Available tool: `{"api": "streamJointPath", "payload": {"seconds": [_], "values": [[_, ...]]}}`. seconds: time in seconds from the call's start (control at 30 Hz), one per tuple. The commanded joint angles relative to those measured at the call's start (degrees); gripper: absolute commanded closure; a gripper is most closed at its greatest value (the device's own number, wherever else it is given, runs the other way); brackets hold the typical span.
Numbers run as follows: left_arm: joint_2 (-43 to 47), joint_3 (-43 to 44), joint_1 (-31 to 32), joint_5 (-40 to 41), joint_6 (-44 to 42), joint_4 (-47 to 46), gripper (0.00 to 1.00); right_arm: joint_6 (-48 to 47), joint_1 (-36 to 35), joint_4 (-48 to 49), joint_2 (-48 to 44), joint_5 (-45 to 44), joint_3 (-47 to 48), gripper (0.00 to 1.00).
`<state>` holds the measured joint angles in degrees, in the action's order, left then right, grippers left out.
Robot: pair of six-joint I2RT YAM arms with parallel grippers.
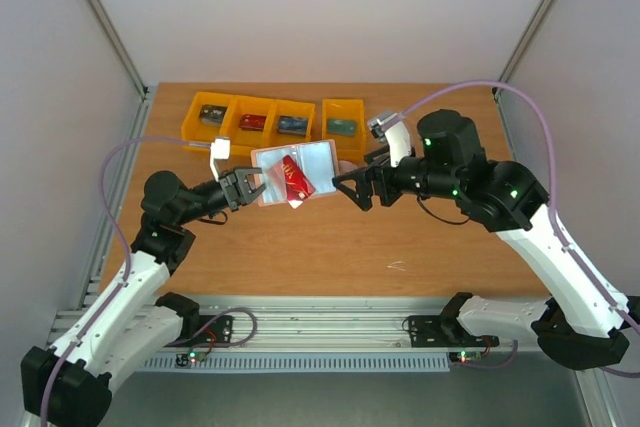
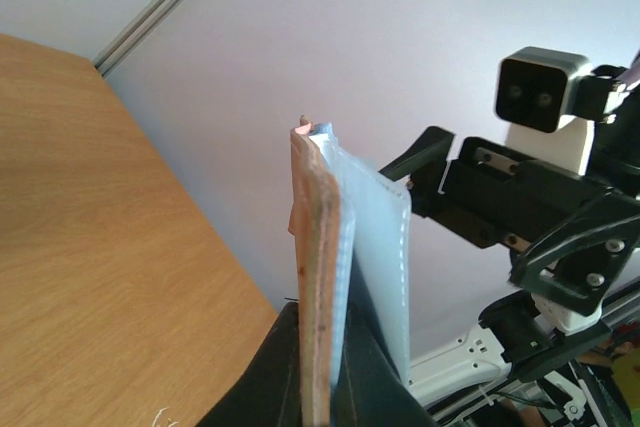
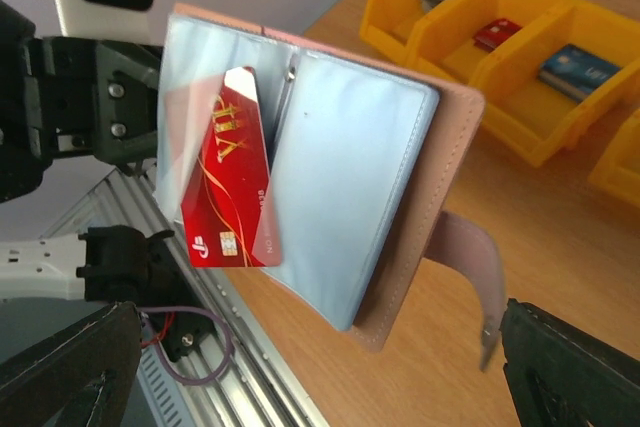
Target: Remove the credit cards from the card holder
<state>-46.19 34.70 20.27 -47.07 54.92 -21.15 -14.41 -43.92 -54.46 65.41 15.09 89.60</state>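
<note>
Card holder point(image 1: 305, 159) held open in the air over mid-table point(image 1: 300, 257), pale blue pockets showing. Left gripper point(image 1: 254, 189) is clamped on its left edge. Red credit card point(image 1: 296, 183) sits half out of the left pocket, lower end free. Right gripper point(image 1: 346, 192) is just right of the holder, jaws apart, holding nothing.

Step in hand, as judged: draw that card out. Right gripper should pinch only the card's exposed end, clear of the pocket lip, and pull along the pocket's line while the left holds firm.

Far edge: four orange bins point(image 1: 236, 112). Left to right, one thing each: dark item point(image 1: 211, 114), red item point(image 1: 252, 122), blue item point(image 1: 292, 125), teal item point(image 1: 343, 127).
</note>
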Motion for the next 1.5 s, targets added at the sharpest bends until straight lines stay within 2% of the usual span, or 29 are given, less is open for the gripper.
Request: {"api": "streamJointPath", "payload": {"seconds": [0.0, 0.2, 0.5, 0.73, 0.9, 0.97, 1.0, 1.2, 1.37, 1.4, 1.47], "values": [[-0.1, -0.4, 0.1, 0.8, 2.8, -5.7, 1.0, 0.9, 0.4, -5.8, 0.2, -3.0, 4.7, 0.01], [-0.2, 0.8, 0.1, 0.0, 3.3, -7.8, 1.0, 9.8, 4.4, -2.0, 0.7, 1.2, 1.8, 0.02], [-0.3, 1.1, 0.1, 0.4, 4.4, -7.7, 1.0, 22.0, 6.3, 15.2, 6.1, 18.8, -5.2, 0.02], [0.0, 1.3, 0.1, 1.0, 4.7, -7.3, 1.0, 26.7, 5.7, 27.3, 7.6, 25.8, -11.8, 0.01], [-0.4, 1.7, 0.1, 1.3, 4.7, -6.8, 1.0, 24.6, 2.1, 28.0, 9.4, 26.7, -11.0, 0.03], [-0.5, 1.7, 0.2, 1.5, 4.5, -6.5, 1.0, 24.0, 1.5, 27.9, 9.3, 26.9, -11.2, 0.09], [-0.4, 1.7, 0.1, 1.4, 4.5, -6.4, 1.0, 23.9, 1.4, 28.0, 9.2, 27.0, -11.5, 0.16], [-0.3, 1.6, 0.1, 1.3, 4.2, -6.0, 1.0, 23.6, 1.4, 28.2, 8.0, 26.2, -12.2, 0.72], [0.1, 1.7, 0.1, 1.4, 3.7, -5.4, 1.0, 23.5, 1.4, 28.0, 7.5, 25.9, -12.3, 0.98], [0.3, 1.8, 0.1, 1.5, 3.6, -4.7, 0.94, 23.4, 1.4, 28.0, 7.4, 26.0, -12.3, 0.99], [0.8, 2.0, -0.6, 1.0, 3.0, -2.7, 0.72, 23.1, 1.6, 27.7, 6.8, 26.0, -12.0, 0.99]]}}
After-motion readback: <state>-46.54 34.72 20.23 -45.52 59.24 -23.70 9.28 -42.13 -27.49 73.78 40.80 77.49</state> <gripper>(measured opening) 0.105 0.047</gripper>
